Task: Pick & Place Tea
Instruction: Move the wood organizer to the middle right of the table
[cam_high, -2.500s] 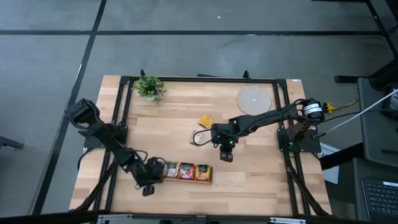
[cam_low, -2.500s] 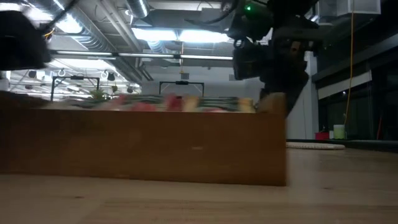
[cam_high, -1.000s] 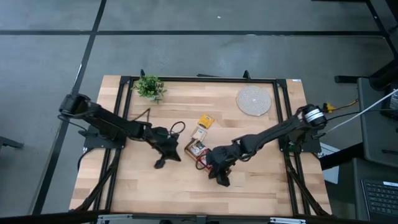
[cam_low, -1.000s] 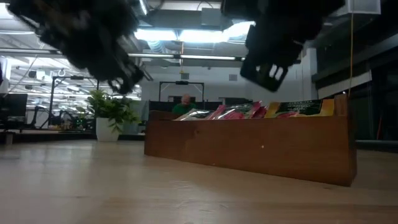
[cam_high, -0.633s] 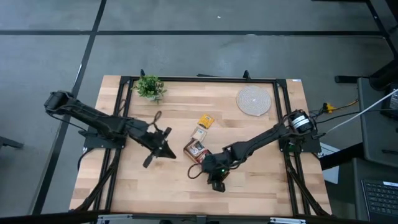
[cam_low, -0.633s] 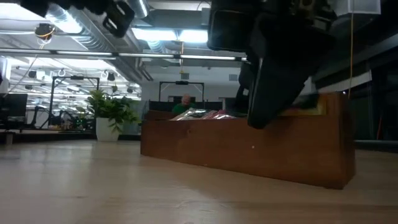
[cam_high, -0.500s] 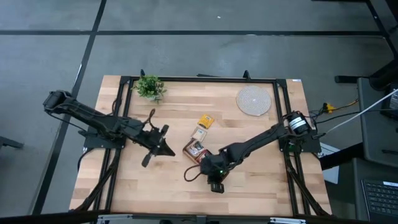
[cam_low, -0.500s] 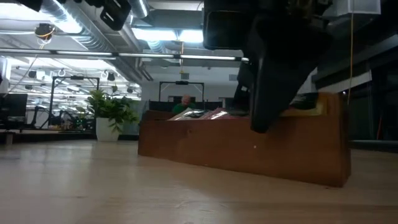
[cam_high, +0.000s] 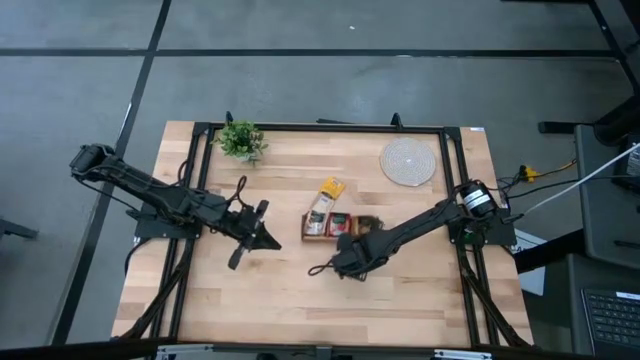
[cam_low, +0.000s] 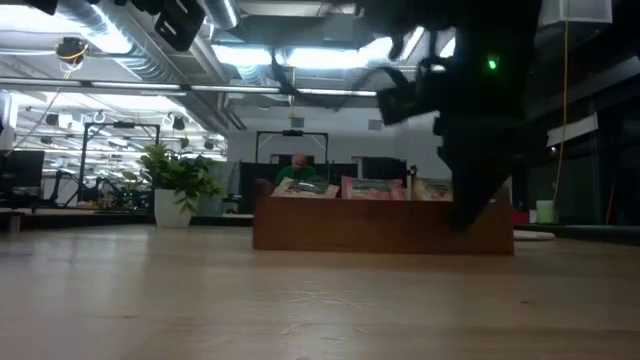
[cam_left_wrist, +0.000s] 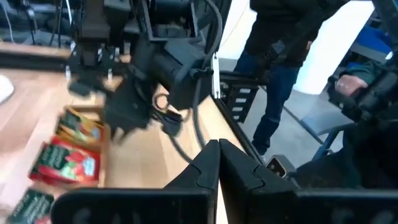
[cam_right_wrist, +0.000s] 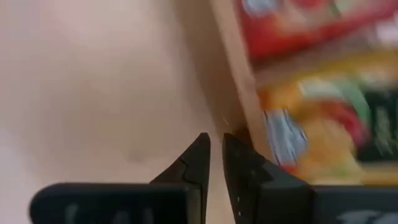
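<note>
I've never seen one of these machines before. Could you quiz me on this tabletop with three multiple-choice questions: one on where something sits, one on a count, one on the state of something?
1. Where is the potted plant?
A. near the table's far left corner
B. inside the wooden tray
C. on the woven mat

2. How many round woven mats lie on the table?
A. three
B. one
C. none

3. How do the left tool fingers stand?
A. spread wide
B. clamped on a sachet
C. shut together, holding nothing

Answers: 1 A, the high view shows the plant at that corner. 2 B, a single pale mat lies near the far right corner. 3 C, the left wrist view shows the two fingers meeting with nothing between.
</note>
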